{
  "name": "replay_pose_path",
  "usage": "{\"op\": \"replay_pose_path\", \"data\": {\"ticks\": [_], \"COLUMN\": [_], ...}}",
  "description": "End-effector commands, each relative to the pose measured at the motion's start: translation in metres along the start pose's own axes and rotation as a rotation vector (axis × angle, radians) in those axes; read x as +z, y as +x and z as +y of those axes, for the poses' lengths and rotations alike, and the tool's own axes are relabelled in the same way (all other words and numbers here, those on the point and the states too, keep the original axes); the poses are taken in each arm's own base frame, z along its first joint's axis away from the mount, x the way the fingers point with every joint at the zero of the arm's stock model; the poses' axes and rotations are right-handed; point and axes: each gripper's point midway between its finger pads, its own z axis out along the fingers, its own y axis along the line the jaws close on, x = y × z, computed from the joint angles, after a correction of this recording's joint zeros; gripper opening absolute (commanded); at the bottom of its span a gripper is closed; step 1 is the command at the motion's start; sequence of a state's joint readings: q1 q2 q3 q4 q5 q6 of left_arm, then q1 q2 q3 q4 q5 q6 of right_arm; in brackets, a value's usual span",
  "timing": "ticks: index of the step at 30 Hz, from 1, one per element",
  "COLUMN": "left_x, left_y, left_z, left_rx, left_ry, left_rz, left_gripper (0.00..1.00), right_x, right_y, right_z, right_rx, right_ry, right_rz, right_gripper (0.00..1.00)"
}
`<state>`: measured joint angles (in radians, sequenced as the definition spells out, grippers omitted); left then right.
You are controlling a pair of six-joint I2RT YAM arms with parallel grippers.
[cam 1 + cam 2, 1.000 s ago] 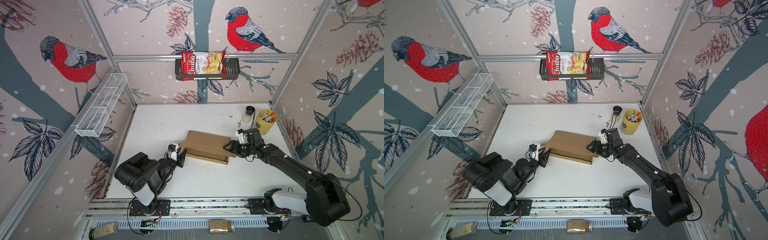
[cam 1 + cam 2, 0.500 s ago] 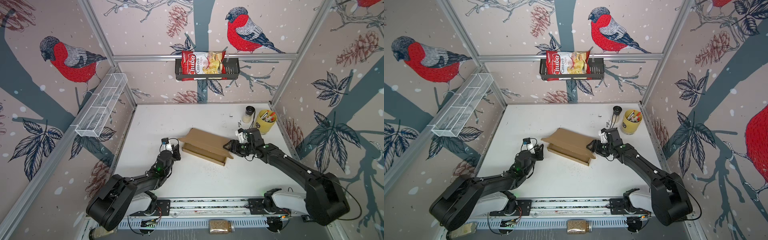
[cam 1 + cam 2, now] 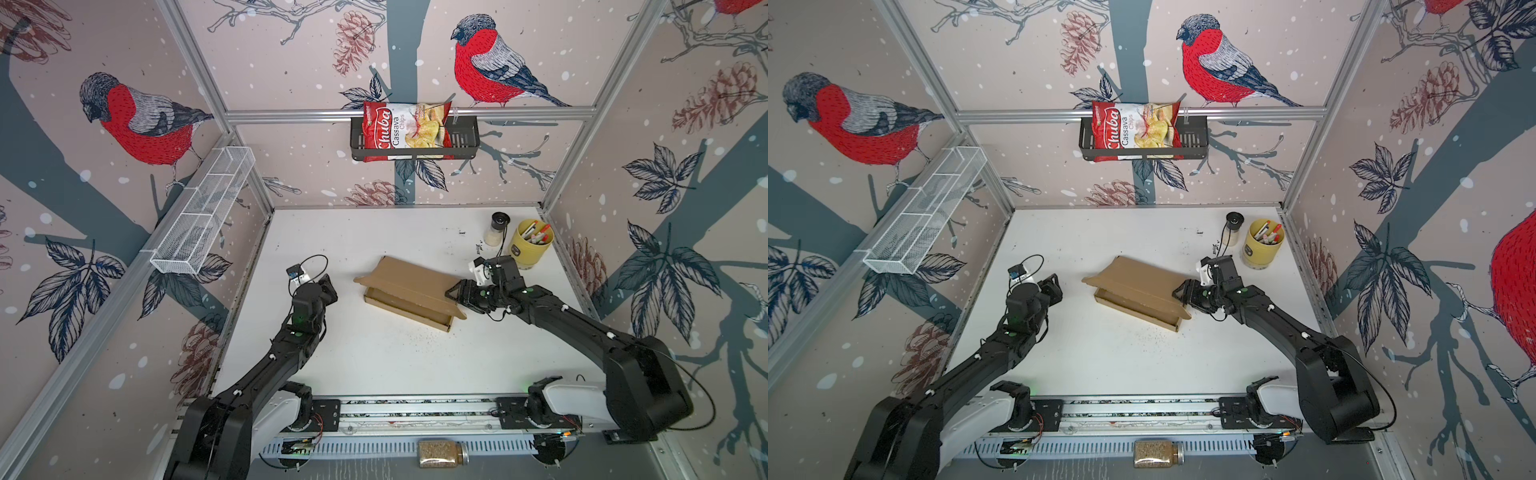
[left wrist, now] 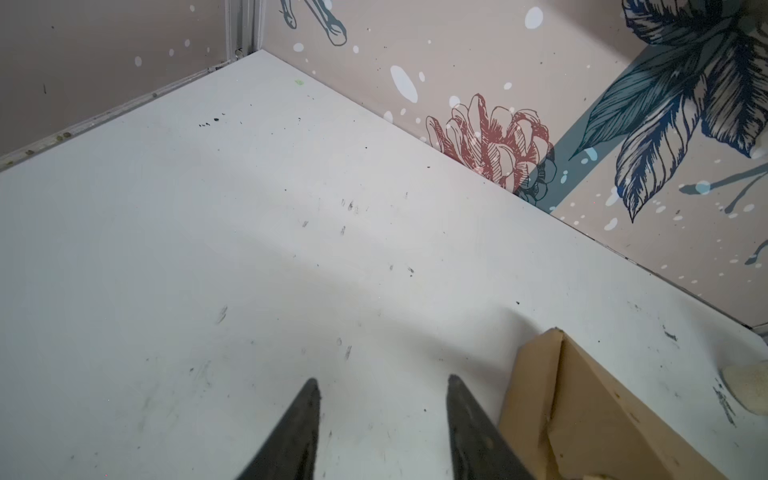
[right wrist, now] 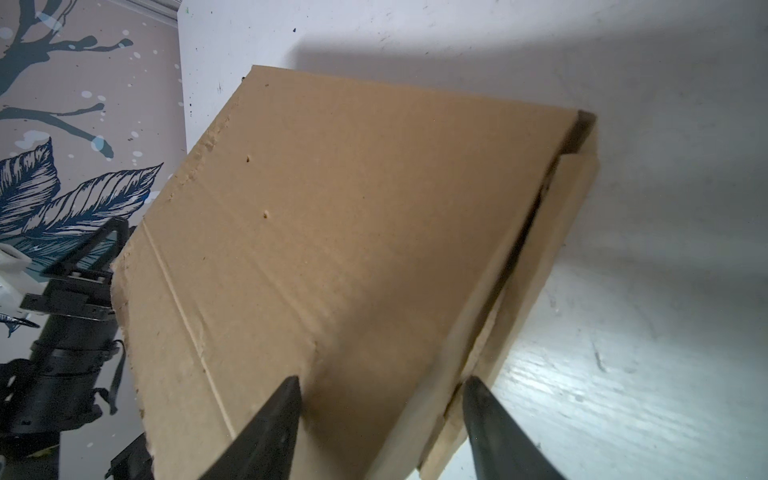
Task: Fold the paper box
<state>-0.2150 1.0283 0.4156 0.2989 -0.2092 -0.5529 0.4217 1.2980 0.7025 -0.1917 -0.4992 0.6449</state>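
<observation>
The paper box (image 3: pixel 411 286) (image 3: pixel 1138 291) is plain brown cardboard lying mid-table, its lid partly raised at a slant over the shallow base. My right gripper (image 3: pixel 453 293) (image 3: pixel 1179 293) is at the box's right end. In the right wrist view its jaws (image 5: pixel 380 380) are part open at that end of the box (image 5: pixel 353 228), one finger on the lid, the other against the base edge. My left gripper (image 3: pixel 328 284) (image 3: pixel 1054 286) hovers left of the box, apart from it. Its jaws (image 4: pixel 382 380) are open over bare table, with a box corner (image 4: pixel 582 415) beside them.
A yellow cup of pens (image 3: pixel 532 249) and a small shaker (image 3: pixel 496 228) stand at the back right, close behind my right wrist. A black basket with a chips bag (image 3: pixel 409 133) hangs on the back wall. A white wire shelf (image 3: pixel 203 220) runs along the left wall.
My left arm has stretched out and drawn its gripper away from the box's left edge, with the jaws opening. The box's left end shifted slightly. The right gripper has stayed at the right end.
</observation>
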Motion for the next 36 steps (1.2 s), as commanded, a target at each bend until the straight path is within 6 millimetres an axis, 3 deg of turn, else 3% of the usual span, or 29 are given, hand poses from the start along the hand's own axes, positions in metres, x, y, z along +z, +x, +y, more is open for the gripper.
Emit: {"op": "replay_pose_path", "data": {"ticks": [1, 5, 9, 14, 21, 36], "left_x": [0.005, 0.019, 0.032, 0.046, 0.044, 0.041], "left_y": [-0.003, -0.017, -0.005, 0.029, 0.06, 0.094], "left_z": [-0.024, -0.073, -0.116, -0.121, -0.135, -0.132], "left_rx": [0.031, 0.048, 0.088, 0.157, 0.181, 0.185], "left_ry": [0.07, 0.211, 0.366, 0.348, 0.387, 0.421], "left_rz": [0.106, 0.224, 0.409, 0.573, 0.659, 0.767], "left_gripper": [0.62, 0.68, 0.7, 0.7, 0.64, 0.44], "right_x": [0.0, 0.0, 0.001, 0.0, 0.002, 0.006], "right_y": [-0.003, 0.0, 0.003, 0.003, 0.005, 0.01], "right_z": [0.001, 0.003, 0.003, 0.004, 0.002, -0.001], "right_rx": [-0.023, -0.028, -0.032, -0.036, -0.036, -0.031], "right_ry": [0.005, 0.008, 0.012, 0.011, 0.014, 0.008], "right_rz": [-0.009, -0.008, 0.0, -0.006, -0.002, 0.005], "right_gripper": [0.63, 0.64, 0.64, 0.64, 0.64, 0.6]}}
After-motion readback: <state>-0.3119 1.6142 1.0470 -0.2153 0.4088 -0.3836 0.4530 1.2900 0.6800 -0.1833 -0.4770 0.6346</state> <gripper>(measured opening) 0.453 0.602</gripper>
